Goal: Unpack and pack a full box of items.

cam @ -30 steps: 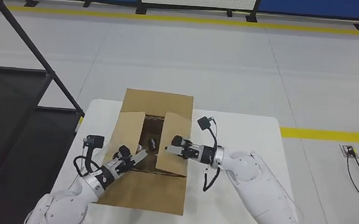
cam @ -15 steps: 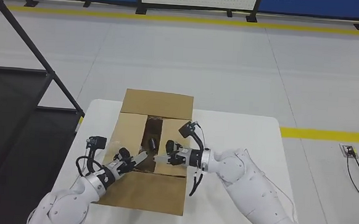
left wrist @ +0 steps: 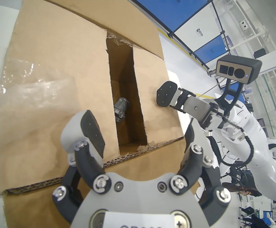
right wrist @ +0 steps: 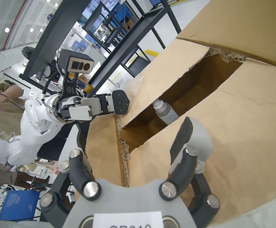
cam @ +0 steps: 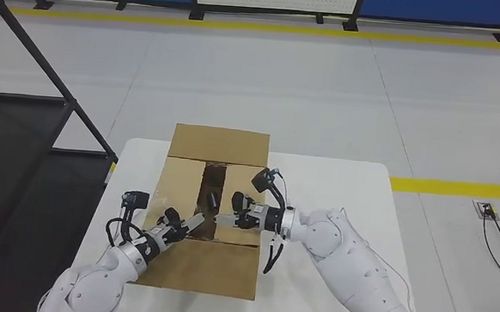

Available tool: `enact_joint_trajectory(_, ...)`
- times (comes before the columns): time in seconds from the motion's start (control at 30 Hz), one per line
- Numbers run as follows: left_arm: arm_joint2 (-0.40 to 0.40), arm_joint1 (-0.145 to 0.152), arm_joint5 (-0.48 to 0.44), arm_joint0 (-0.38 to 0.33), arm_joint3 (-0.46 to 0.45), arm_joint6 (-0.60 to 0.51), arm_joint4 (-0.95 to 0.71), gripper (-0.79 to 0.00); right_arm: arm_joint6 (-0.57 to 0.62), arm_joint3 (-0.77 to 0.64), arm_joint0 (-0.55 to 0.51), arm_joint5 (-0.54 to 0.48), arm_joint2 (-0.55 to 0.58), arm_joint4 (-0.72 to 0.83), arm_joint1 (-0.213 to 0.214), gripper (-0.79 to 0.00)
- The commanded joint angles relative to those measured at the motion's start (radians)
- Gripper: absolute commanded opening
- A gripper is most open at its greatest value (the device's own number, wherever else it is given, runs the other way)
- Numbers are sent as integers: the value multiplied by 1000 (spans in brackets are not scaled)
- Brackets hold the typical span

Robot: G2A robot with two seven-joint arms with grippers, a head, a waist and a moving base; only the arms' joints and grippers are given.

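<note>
A brown cardboard box (cam: 221, 144) stands on the white table (cam: 351, 188). Its two side flaps lie almost flat, leaving a narrow dark gap (cam: 211, 197) between them. Through the gap a grey bottle (left wrist: 120, 106) (right wrist: 166, 111) lies inside the box. My left gripper (cam: 190, 225) (left wrist: 138, 138) is open at the near end of the left flap (left wrist: 54, 64), its pad (right wrist: 119, 104) against the flap's edge. Open as well, my right gripper (cam: 227, 215) (right wrist: 133, 140) rests on the right flap (right wrist: 237, 129), with one pad (left wrist: 167, 97) pressed on the cardboard.
Clear plastic wrap (left wrist: 32, 86) lies on the left flap. The near flap (cam: 204, 269) hangs outward toward me. A black metal rack (cam: 36, 134) stands left of the table. Bare tabletop (cam: 339, 248) lies to the right of the box.
Both side flaps stood raised a second ago and now lie nearly flat. The right gripper moved in over the box, pushing its flap down; the left gripper shifted slightly along its flap.
</note>
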Motion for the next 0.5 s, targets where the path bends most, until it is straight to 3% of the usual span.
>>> enact_joint_trajectory(0.0, 6, -1, -6, 4, -3, 14, -2, 0, 0, -9, 0, 1, 5, 22, 0, 0)
enact_joint_trajectory(0.3, -36, 0, -23, 24, -103, 68, -85, 0, -11, -15, -1, 4, 9, 57, -4, 0)
enact_joint_trajectory(0.47, -145, 0, -15, 67, -176, 181, -199, 0, -15, -7, 8, 3, 8, 66, -8, 0)
